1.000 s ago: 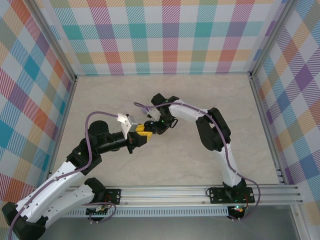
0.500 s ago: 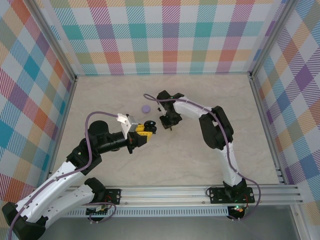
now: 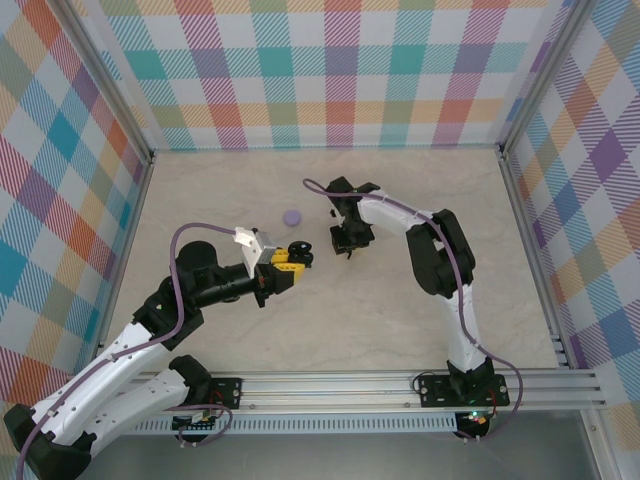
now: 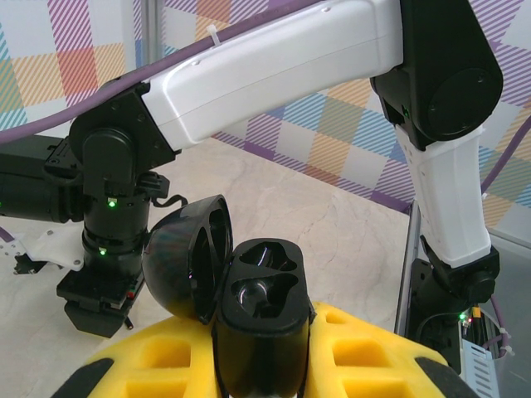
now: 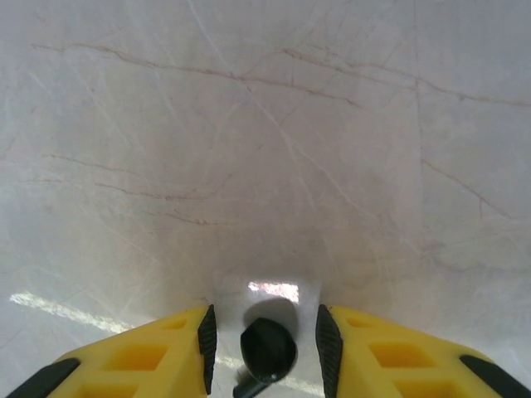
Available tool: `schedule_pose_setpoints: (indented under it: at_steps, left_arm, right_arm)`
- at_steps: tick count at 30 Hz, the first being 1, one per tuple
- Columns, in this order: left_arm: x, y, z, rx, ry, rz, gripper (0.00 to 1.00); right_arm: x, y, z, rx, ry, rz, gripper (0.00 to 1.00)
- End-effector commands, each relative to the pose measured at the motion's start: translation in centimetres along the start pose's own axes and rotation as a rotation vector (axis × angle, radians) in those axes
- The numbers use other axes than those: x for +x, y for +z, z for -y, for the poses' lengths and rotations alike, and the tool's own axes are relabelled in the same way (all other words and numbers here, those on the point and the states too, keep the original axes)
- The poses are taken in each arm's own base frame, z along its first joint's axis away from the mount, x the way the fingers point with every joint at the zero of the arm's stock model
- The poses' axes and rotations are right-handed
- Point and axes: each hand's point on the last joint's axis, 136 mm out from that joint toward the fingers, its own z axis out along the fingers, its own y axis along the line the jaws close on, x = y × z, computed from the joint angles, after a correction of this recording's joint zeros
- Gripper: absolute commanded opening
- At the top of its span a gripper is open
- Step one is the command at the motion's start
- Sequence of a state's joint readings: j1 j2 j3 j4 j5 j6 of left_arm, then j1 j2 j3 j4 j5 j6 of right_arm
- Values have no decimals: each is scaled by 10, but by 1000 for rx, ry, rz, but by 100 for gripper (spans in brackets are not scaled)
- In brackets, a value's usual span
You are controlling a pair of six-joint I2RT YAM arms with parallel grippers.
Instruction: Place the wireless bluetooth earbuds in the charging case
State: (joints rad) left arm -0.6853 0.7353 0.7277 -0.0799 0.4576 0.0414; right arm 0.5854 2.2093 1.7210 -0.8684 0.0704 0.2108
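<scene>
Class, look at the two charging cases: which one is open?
The black case, clamped in the left gripper, its lid swung back. The lavender case lies apart on the table as a plain disc.

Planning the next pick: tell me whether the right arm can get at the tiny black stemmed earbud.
Likely yes: the right gripper stands open astride the tiny black stemmed earbud, with nothing else between its fingers.

The charging case (image 4: 259,332) and earbud (image 5: 268,348) are black, walls (image 3: 340,70) pastel plaid, table (image 3: 400,320) cream with brown veins

The black charging case (image 4: 257,348) stands open; one black earbud (image 5: 268,348) sits outside it.
</scene>
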Motion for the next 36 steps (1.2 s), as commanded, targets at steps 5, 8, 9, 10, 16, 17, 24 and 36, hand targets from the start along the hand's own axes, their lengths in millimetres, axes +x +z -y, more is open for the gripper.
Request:
schedule_pose_setpoints:
  at_steps: [5, 8, 9, 10, 16, 17, 24, 36]
  left_arm:
    - [-8, -1, 5, 12, 11, 24, 5]
    - [-8, -1, 5, 14, 10, 25, 5]
    - [-8, -1, 5, 16, 10, 25, 5]
    - [-8, -1, 5, 13, 8, 24, 5]
    - [-6, 1, 4, 16, 4, 20, 5]
    - [-5, 1, 4, 17, 2, 19, 5]
    - [-5, 1, 4, 14, 1, 18, 5]
    - [-4, 2, 4, 18, -5, 18, 5]
  right_arm:
    - [29, -4, 7, 4, 39, -105, 36]
    - [30, 0, 6, -2, 41, -107, 36]
    - [30, 2, 5, -5, 38, -107, 36]
    - [30, 3, 5, -6, 38, -109, 36]
    - [21, 10, 3, -11, 58, -93, 33]
    - [19, 11, 2, -13, 62, -89, 32]
    - [19, 16, 1, -16, 69, -101, 32]
    - [24, 25, -3, -21, 45, -124, 24]
